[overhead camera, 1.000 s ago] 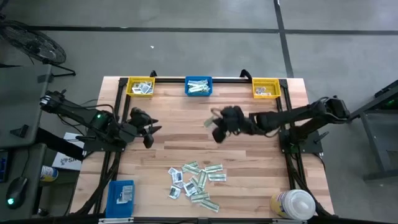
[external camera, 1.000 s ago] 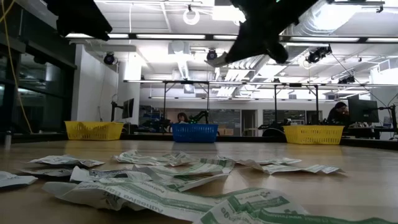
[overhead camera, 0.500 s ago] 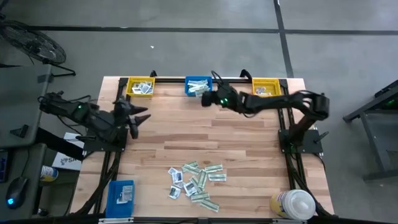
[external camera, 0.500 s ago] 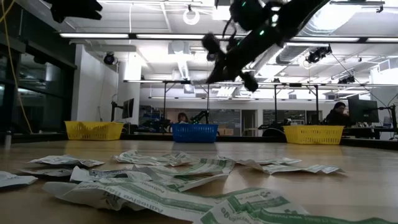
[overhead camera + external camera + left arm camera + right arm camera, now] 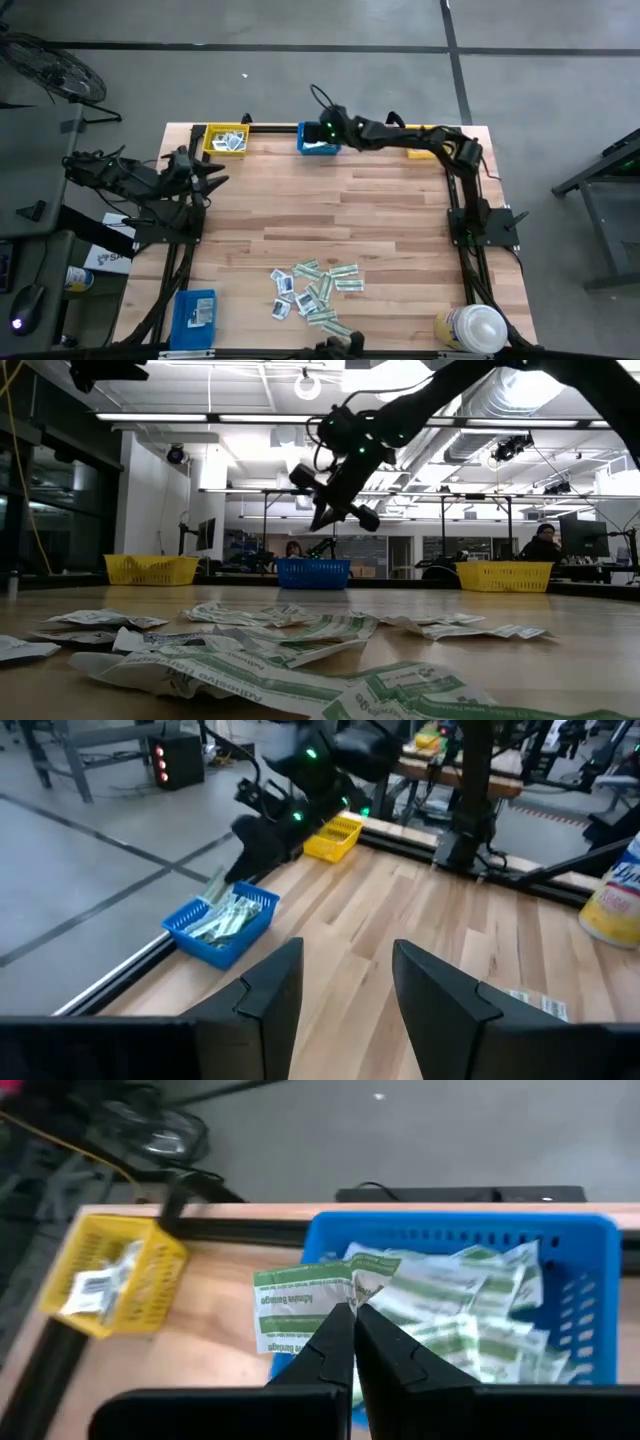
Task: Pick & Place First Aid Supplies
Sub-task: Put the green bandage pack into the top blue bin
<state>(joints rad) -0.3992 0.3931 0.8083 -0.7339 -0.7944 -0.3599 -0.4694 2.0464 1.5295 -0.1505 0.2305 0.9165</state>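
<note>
Here the right gripper (image 5: 352,1318) is pinched shut on a green-and-white strip (image 5: 300,1310), printed and creased, above the blue bin (image 5: 450,1240); the left gripper (image 5: 345,982) waits, fingers apart, empty.

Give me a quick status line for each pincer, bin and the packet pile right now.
Right pincer: shut on a green-and-white packet, over the blue bin.
Left pincer: open, empty, at the table's left edge.
Blue bin: holds green-and-white packets.
Left yellow bin: holds white packets.
Packet pile: loose on the table.
</note>
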